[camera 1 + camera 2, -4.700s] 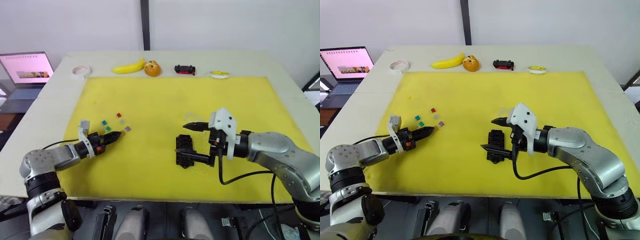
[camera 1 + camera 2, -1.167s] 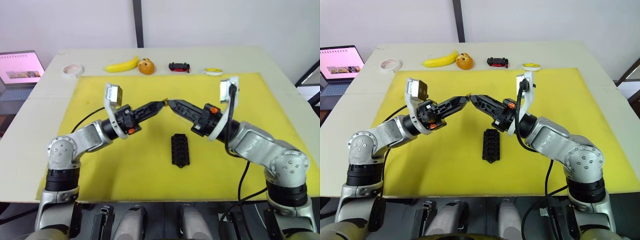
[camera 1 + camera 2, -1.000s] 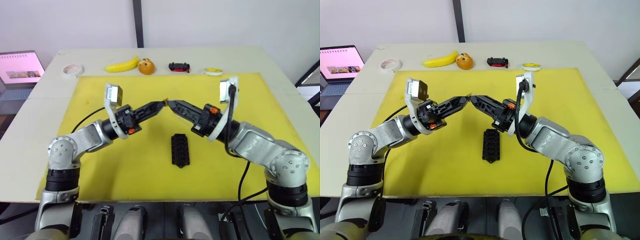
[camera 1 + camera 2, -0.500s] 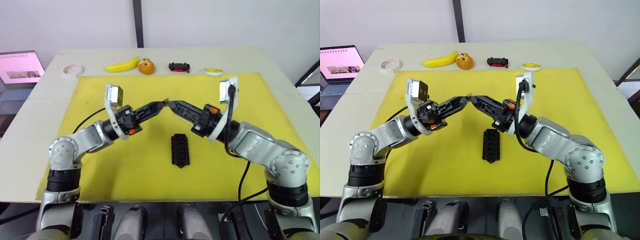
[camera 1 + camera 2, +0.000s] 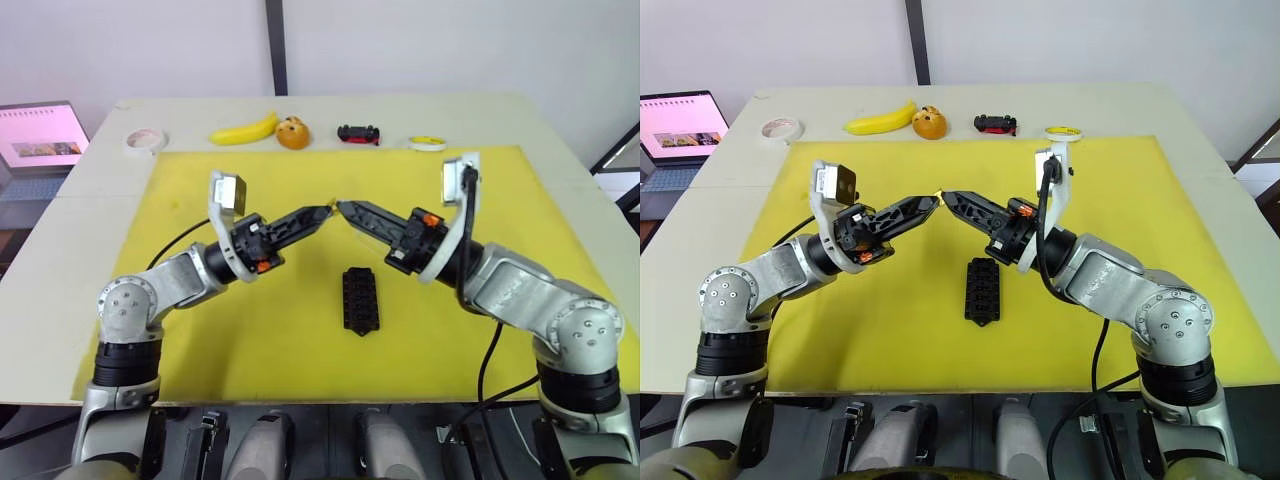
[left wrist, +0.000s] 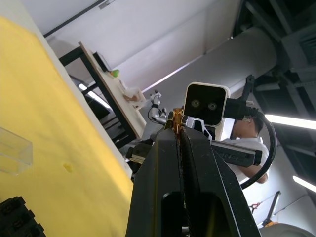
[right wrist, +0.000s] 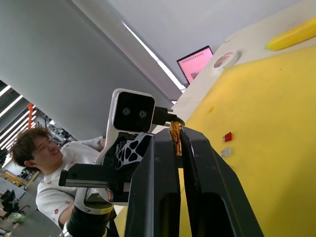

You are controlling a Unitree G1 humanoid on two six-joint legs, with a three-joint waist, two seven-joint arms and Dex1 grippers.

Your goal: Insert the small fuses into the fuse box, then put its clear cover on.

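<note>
Meeting tip to tip above the middle of the yellow mat [image 5: 250, 330], the left gripper [image 5: 322, 212] and right gripper [image 5: 347, 208] share one orange fuse [image 7: 175, 137]; both pairs of fingers are closed on it. If either lets go too soon or pulls askew, I judge the tiny piece could drop. The fuse box [image 5: 360, 300] lies below, towards the desk's near edge, its long axis running near to far. The clear cover [image 6: 15, 157] lies just beside it.
</note>
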